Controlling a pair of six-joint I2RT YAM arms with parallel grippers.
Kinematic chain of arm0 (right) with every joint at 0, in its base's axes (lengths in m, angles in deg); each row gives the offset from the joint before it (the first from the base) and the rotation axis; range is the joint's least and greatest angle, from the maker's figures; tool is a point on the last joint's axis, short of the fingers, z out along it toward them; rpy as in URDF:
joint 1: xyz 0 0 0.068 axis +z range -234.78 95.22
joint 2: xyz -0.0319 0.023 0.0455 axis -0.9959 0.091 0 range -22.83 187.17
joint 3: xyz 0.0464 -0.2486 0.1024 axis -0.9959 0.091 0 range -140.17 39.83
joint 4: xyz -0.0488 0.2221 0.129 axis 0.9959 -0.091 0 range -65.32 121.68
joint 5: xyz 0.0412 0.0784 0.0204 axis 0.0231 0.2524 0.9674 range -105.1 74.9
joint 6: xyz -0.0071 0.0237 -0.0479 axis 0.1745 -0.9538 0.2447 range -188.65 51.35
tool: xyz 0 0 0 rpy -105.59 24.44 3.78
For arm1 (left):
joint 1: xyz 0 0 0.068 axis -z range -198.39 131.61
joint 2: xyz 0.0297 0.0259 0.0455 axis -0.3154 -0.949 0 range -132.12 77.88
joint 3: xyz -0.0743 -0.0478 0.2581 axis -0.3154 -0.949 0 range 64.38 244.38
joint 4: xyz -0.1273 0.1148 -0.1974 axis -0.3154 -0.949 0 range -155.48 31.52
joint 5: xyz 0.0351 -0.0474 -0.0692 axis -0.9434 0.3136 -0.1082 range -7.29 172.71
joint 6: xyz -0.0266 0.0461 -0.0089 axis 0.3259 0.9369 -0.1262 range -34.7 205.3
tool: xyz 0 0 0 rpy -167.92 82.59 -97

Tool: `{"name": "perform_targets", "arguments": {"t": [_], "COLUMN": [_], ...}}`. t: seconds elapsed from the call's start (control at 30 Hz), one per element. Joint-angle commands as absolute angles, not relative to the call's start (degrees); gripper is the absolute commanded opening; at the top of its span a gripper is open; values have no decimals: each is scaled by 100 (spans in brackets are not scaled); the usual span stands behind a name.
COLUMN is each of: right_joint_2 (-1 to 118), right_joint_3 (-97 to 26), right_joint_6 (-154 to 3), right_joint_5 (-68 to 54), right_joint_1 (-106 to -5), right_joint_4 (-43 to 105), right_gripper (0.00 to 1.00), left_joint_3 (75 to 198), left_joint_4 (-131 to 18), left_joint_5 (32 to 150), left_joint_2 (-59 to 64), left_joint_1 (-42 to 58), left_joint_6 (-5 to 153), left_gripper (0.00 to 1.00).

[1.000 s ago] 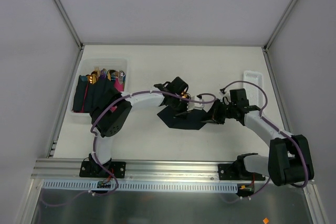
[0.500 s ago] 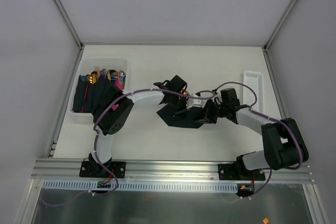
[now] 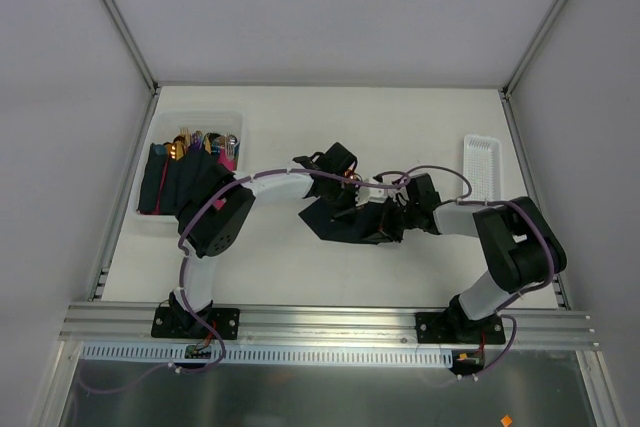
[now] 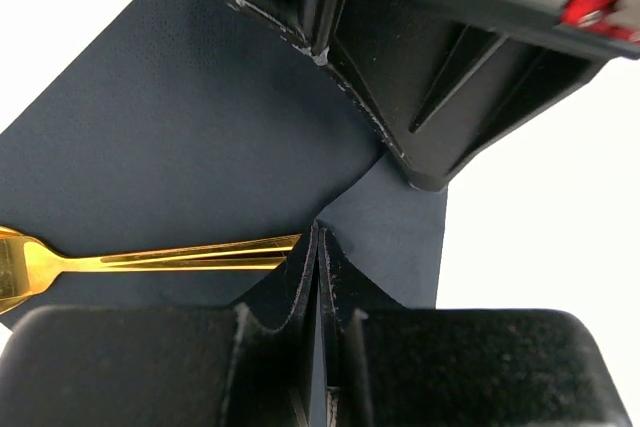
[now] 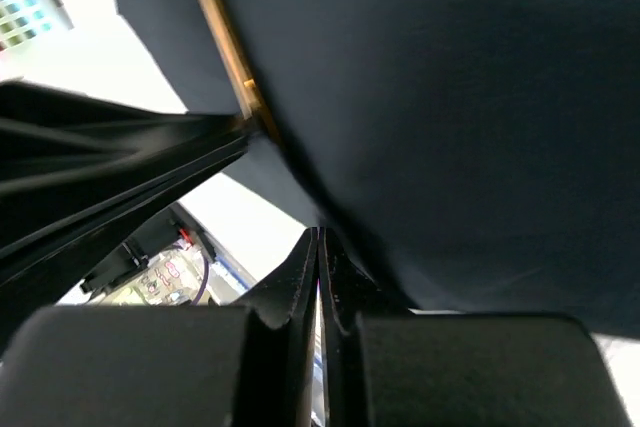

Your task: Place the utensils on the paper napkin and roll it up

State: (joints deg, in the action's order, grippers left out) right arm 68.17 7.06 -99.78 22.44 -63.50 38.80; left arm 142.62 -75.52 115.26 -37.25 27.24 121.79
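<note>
Left hand [image 4: 318,247] and right hand [image 5: 318,247] clamp the paper napkin [image 4: 200,127] near its right edge; uneven pulling could tear it or slide the gold utensils [image 4: 150,257] off.

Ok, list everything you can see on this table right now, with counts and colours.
paper napkin: one, very dark navy, table centre, one corner folded over
gold utensils: two seen, gold, lying on the paper napkin
bin: one, white, left side of the table
cutlery: several, gold and other heads, far end of the bin
spare napkins: count unclear, dark, in the bin
tray: one, white, right edge
table: one, white
left gripper: black, shut on the paper napkin
right gripper: black, shut on the paper napkin's edge
</note>
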Motion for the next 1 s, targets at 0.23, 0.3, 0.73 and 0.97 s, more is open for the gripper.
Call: {"name": "perform_targets", "arguments": {"t": [0.23, 0.3, 0.73, 0.97], "right_joint_2": [7218, 7235, 7324, 7350], "right_joint_3": [757, 775, 810, 705], "right_joint_6": [-10143, -10152, -10213, -10187], "right_joint_5": [1856, 1830, 1750, 1794], "right_joint_1": [-6316, -6307, -6316, -6316], "right_joint_4": [4056, 4056, 4056, 3951], "right_gripper": [1, 1, 0, 0], "left_joint_3": [14436, 14410, 13883, 14260], "left_joint_4": [-7597, -7597, -8220, -8441], "left_joint_5": [11672, 11576, 13200, 14228], "left_joint_2": [-3585, -3497, -2626, -3566], "left_joint_1": [2547, 2469, 1976, 1967], "left_joint_6": [11888, 11695, 10262, 9234], "left_gripper": [6, 20, 32, 24]}}
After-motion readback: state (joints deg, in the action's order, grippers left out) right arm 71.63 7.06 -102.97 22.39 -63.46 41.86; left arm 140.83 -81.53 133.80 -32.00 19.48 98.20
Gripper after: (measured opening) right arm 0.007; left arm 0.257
